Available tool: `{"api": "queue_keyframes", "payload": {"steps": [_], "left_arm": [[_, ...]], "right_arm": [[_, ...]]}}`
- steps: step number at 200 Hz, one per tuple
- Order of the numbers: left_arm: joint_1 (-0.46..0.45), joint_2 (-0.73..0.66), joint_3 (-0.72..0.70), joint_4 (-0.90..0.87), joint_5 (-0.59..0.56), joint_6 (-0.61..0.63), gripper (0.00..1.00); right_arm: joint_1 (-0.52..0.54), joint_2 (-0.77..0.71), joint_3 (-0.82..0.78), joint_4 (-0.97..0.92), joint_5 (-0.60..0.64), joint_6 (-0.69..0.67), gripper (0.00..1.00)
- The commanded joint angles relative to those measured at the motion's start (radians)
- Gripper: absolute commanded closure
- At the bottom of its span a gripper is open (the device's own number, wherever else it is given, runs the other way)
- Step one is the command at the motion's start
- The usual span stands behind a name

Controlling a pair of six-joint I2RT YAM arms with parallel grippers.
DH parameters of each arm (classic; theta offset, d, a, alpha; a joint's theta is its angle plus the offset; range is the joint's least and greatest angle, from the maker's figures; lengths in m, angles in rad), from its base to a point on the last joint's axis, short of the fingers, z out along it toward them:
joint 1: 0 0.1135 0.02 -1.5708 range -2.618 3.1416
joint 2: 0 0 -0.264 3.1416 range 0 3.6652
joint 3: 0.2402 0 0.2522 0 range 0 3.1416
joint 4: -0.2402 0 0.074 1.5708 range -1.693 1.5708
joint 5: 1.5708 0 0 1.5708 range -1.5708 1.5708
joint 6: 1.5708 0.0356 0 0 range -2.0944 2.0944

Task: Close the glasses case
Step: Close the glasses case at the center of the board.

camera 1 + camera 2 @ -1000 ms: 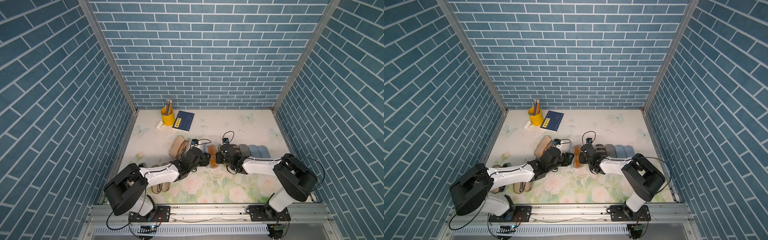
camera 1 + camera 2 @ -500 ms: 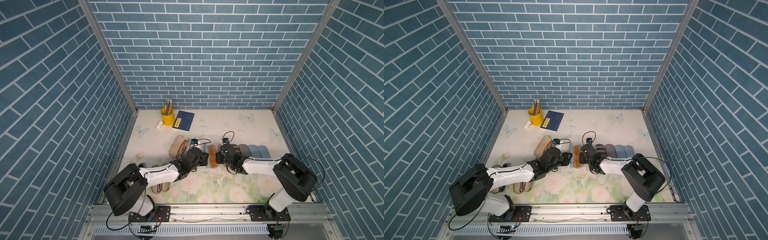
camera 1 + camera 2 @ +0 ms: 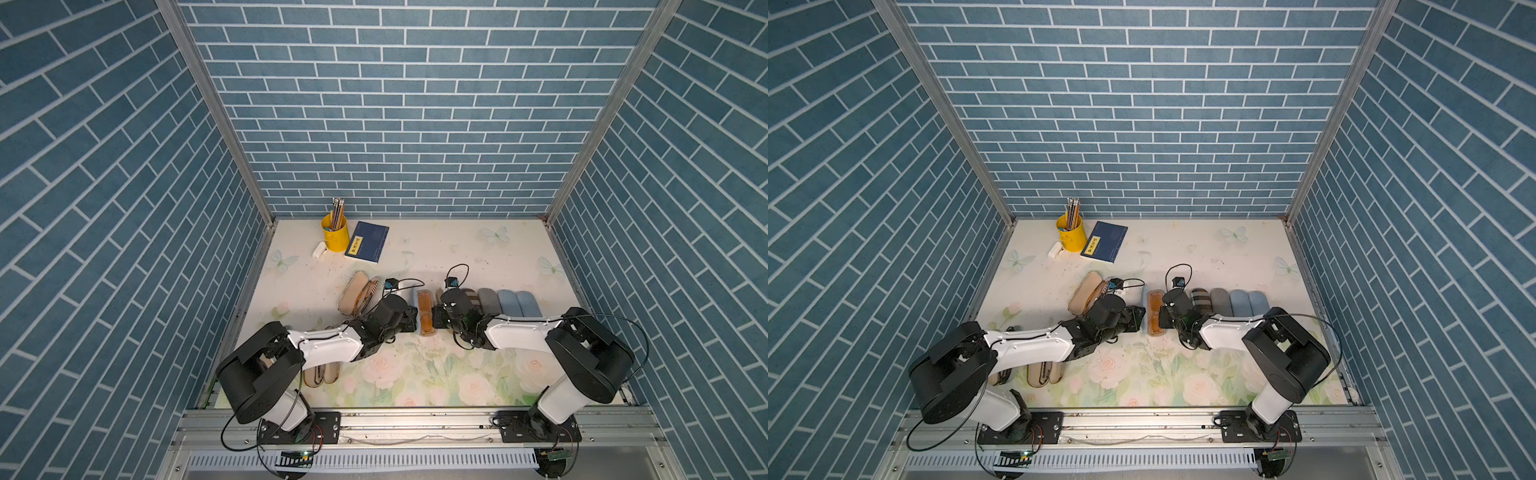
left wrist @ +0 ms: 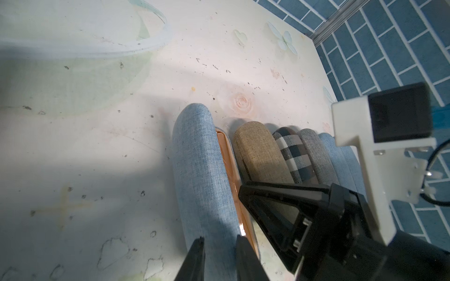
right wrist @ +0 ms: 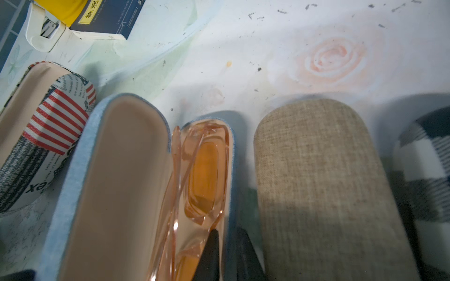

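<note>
Left end effector [image 4: 220,239] pinches the light-blue fabric glasses case [image 4: 199,170] by its raised lid; right end effector [image 5: 227,231] clamps the base's wall.

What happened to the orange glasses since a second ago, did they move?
No. The orange glasses sit in the same spot in both top views, just as far from the grey case and the blue book.

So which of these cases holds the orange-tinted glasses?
The light blue fabric case, lid raised, gripped by the left gripper and right gripper. The tan case and plaid case beside it are shut.
</note>
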Motion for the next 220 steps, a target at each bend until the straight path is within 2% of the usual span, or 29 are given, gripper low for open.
{"api": "queue_keyframes", "payload": {"steps": [1, 220], "left_arm": [[-0.004, 0.024, 0.017, -0.013, -0.002, 0.021, 0.74], [-0.027, 0.089, 0.059, -0.007, 0.022, 0.025, 0.77]], "right_arm": [[-0.005, 0.004, -0.016, 0.013, -0.002, 0.004, 0.86], [-0.006, 0.003, -0.026, 0.022, -0.001, 0.0, 0.89]]}}
